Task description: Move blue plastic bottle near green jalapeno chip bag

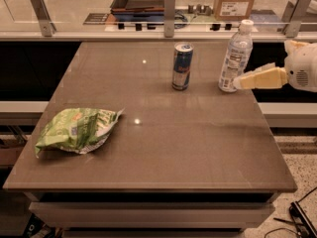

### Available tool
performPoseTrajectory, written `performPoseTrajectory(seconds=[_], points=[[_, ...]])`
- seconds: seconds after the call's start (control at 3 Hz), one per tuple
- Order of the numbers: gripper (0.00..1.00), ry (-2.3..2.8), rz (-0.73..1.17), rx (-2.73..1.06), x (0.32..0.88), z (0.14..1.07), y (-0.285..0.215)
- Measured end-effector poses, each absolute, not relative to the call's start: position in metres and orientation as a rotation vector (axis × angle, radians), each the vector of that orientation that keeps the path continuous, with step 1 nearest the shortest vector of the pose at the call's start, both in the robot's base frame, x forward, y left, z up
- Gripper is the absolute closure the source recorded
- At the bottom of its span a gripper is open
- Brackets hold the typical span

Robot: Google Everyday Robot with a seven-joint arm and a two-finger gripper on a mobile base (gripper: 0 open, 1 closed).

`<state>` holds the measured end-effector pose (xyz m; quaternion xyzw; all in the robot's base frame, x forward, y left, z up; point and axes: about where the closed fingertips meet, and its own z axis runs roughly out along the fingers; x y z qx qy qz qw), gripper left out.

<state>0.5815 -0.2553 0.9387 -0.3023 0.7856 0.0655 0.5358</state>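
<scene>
Jaws of the gripper point(238, 82) reach in from 3 o'clock, tips level with the middle of the blue plastic bottle point(234, 58) (spread or pressed together, cannot tell). It stands upright at the desk's point(198, 148) 1 o'clock, beside a drink can point(182, 67). Well apart, at 8 o'clock, lies the green jalapeno chip bag point(77, 130).

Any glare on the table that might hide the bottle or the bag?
Camera view: two small glare spots on the table, one left of the can, one right of the bag; neither touches the bottle or the tool, which is at the bottle's right by the table's right edge.
</scene>
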Motion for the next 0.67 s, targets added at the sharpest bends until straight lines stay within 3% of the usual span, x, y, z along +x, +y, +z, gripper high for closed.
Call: performPoseTrajectory(seconds=[0.67], points=[[0.00,1.734,0.285,-0.641,0.617,0.951,-0.243]])
